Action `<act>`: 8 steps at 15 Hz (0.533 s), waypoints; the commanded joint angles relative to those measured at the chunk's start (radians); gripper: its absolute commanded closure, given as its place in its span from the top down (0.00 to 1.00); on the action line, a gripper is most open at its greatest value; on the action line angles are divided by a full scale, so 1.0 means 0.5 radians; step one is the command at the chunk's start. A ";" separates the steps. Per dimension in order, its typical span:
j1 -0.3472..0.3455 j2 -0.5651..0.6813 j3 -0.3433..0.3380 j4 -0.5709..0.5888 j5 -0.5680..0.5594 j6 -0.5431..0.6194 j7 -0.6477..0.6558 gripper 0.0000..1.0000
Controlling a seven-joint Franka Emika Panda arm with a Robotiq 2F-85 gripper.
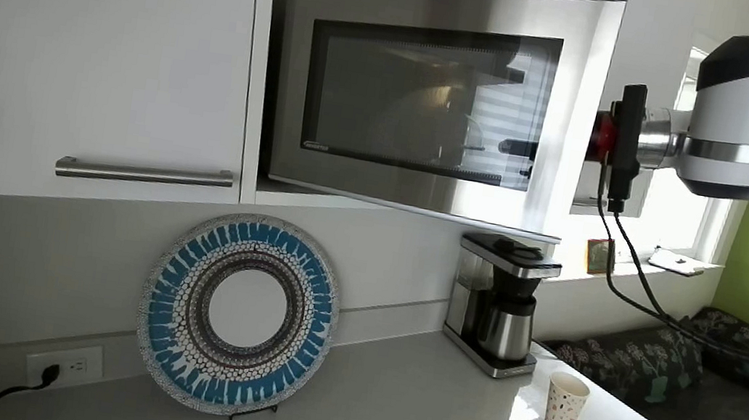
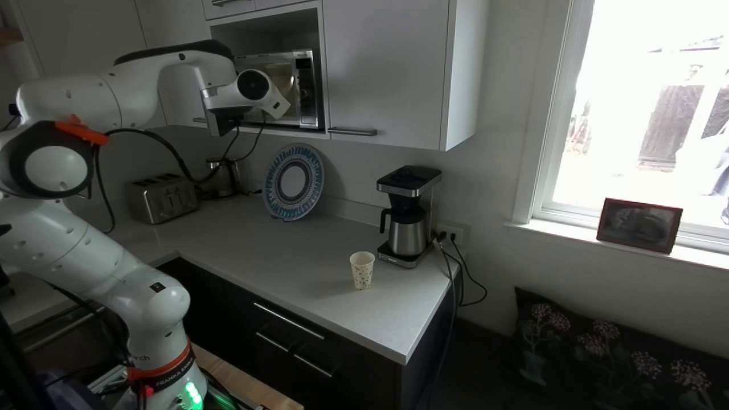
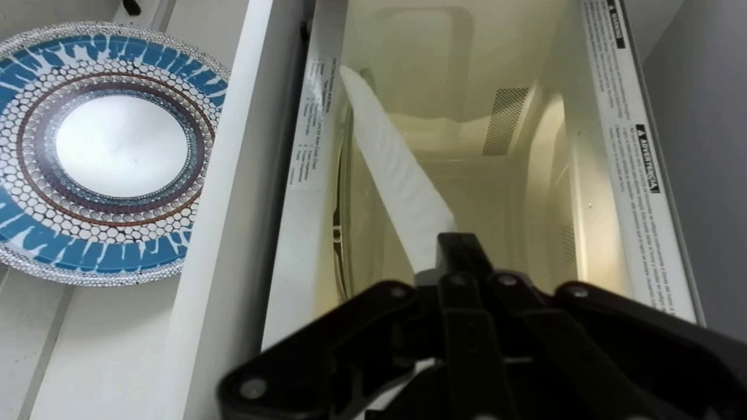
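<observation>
White cupboards [image 1: 89, 53] are hanging over a pale counter [image 1: 389, 417] in this kitchen. Going from left to right in an exterior view, a round blue-patterned plate [image 1: 247, 308] is standing up on the counter, below and left of the microwave [image 3: 630, 151]. Next, the microwave's door [image 1: 425, 107] is hanging wide open. Behind it, at the microwave's mouth, the pincer [image 3: 443, 265] is pinching closed on a thin white strip [image 3: 402, 181]. How deep the strip is going into the microwave, I can't tell. Below and right of the microwave, a coffee maker [image 1: 508, 331] is sitting, then a spotted cup [image 1: 565, 404]. Farther right of the microwave, bright light is coming through a window [image 1: 678, 212].
</observation>
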 commanded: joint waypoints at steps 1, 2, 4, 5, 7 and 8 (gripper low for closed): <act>-0.010 0.053 0.031 0.028 -0.088 -0.011 0.114 0.00; -0.009 0.067 0.031 0.037 -0.084 -0.001 0.121 0.00; 0.002 0.102 0.035 0.058 -0.043 0.035 0.102 0.00; 0.010 0.119 0.038 0.071 -0.033 0.037 0.096 0.00; 0.032 0.146 0.043 0.112 0.001 0.028 0.087 0.00; 0.040 0.158 0.050 0.134 0.001 0.021 0.092 0.00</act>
